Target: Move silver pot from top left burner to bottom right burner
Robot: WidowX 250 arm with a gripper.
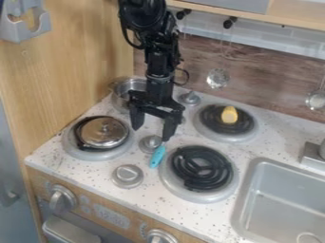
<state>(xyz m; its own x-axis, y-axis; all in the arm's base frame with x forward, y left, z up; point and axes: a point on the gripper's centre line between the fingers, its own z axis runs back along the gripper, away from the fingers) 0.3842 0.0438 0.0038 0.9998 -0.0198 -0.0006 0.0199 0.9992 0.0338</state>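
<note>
The gripper (151, 134) hangs over the middle of the stove with its two fingers spread, open, and nothing shows between them. Behind it and to its left, the silver pot (120, 97) stands at the top left burner, partly hidden by the arm. The bottom right burner (202, 168) is a bare black coil in a grey ring, to the right of and nearer the camera than the gripper.
A shiny lid (104, 132) rests on the bottom left burner. A yellow object (229, 115) lies on the top right burner. A turquoise-handled utensil (157, 157) lies just below the right fingertip, among grey knobs (128, 175). The sink (279, 204) is at the right.
</note>
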